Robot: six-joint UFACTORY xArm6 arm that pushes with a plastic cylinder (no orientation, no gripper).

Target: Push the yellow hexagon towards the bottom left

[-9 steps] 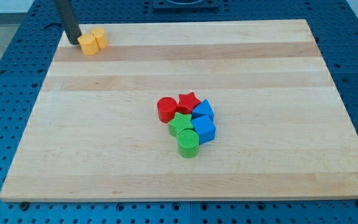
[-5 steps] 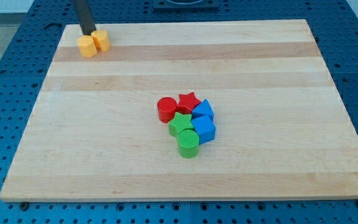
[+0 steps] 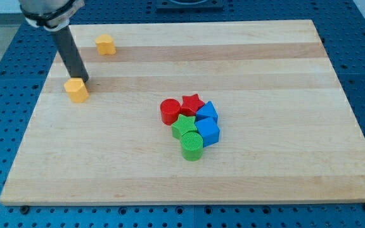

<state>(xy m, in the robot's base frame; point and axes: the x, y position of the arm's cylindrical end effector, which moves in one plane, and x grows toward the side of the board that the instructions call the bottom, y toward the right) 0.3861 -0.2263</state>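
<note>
- The green cylinder (image 3: 192, 146) is sitting nearest in the central cluster, the red star (image 3: 193, 102) at its far edge, well apart from the action.
- The yellow hexagon (image 3: 76, 90) is resting at about nine o'clock on the desk (image 3: 284, 177); it looks light, rigid and easy to slide, best pushed on its upper-right face.
- There is no pincer here: my tip (image 3: 82, 81) is touching the hexagon's one o'clock side.
- Farthest, another yellow block (image 3: 105, 44) is sitting alone at eleven o'clock.
</note>
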